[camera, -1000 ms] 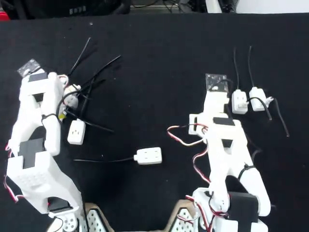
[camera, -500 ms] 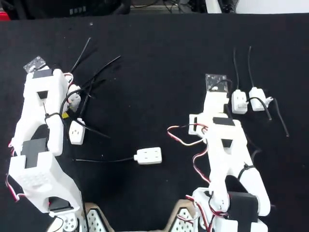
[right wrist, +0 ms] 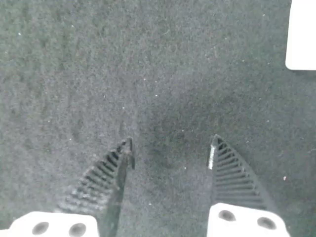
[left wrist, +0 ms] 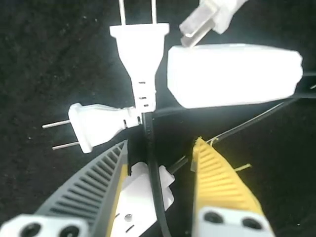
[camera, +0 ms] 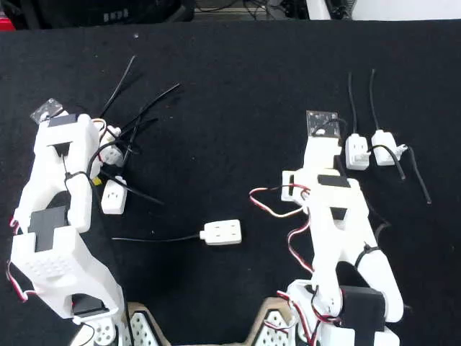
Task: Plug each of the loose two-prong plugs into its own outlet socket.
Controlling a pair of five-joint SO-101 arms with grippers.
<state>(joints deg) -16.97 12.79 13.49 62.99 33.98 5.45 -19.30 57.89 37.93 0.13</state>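
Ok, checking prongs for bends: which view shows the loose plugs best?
The left wrist view: the loose plugs lie close up, prongs distinct. The high view gives a small, tangled white cluster; the right wrist view faces black mat.

Black felt-like cloth (camera: 238,65) covers the desk (camera: 432,43) edge to edge; matte, with pale lint specks up close. Past the far edge: dark equipment (camera: 94,10), loose cables (camera: 252,9), a white surface (camera: 407,9) by the far right corner, a red bit (camera: 5,24) far left. Even light, soft shadows.
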